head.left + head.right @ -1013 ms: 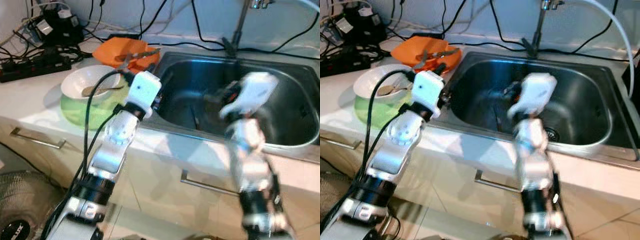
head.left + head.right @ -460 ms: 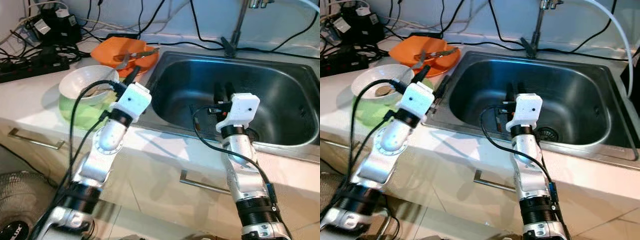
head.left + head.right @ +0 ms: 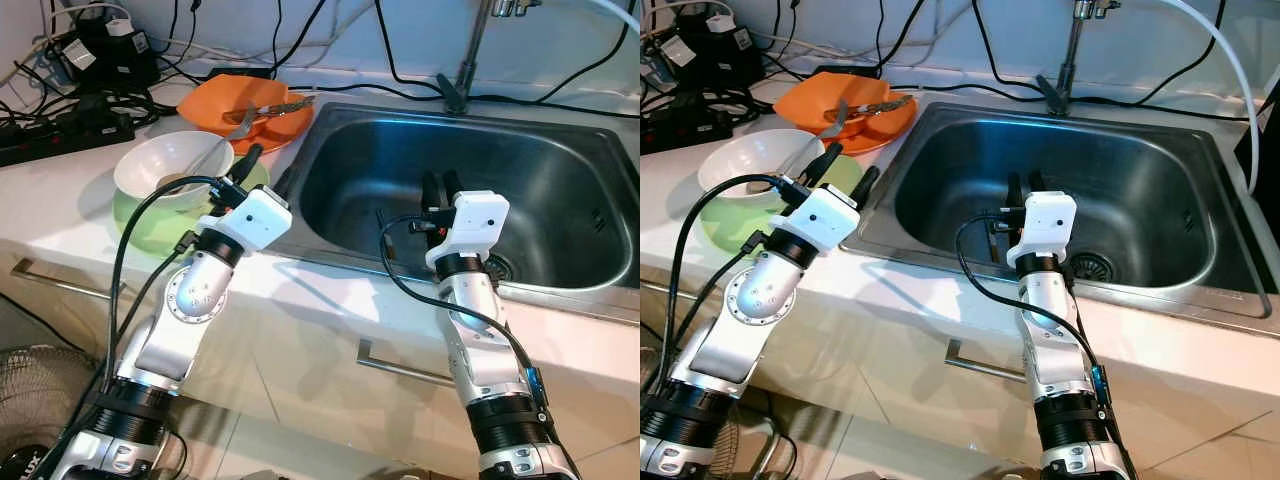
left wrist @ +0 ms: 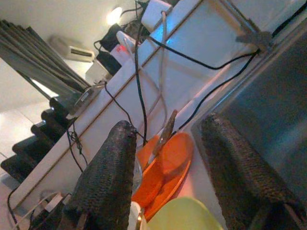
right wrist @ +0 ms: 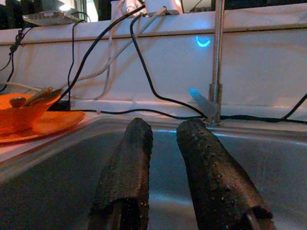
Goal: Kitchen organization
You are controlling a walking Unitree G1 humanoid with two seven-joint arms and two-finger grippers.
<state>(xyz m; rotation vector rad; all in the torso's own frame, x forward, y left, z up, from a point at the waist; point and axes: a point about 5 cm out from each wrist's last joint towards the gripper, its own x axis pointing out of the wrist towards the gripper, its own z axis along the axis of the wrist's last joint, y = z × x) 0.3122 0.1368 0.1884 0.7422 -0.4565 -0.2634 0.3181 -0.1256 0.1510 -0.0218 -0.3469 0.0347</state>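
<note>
Stainless steel, the sink (image 3: 560,270) is sunk into a pale surface (image 3: 60,200) above drawers with bar handles. The right pincer (image 3: 440,186) hangs over the basin, its two black fingers (image 5: 125,177) nearly together with only a narrow gap between them, holding nothing. A thin dark utensil (image 3: 386,232) lies on the basin floor just beside that arm; what it is cannot be told. The drain (image 3: 1085,267) sits near the basin's front edge.

At the sink's left rim the left pincer (image 3: 268,170) hovers with its fingers (image 4: 108,177) spread wide, empty, just beside the dishes. A white bowl (image 3: 170,165) stands on a green plate (image 3: 135,215) there, with a little brownish matter inside.

Farther back, an orange plate (image 3: 210,100) carries an orange bowl (image 3: 285,118) with a metal utensil (image 3: 270,105) resting across it, its handle reaching toward the sink.

Beyond, a tap (image 3: 465,70) rises behind the basin. Black cables (image 3: 390,60) trail along the wall, and a power strip (image 3: 60,135) with plugs lies at the far left.
</note>
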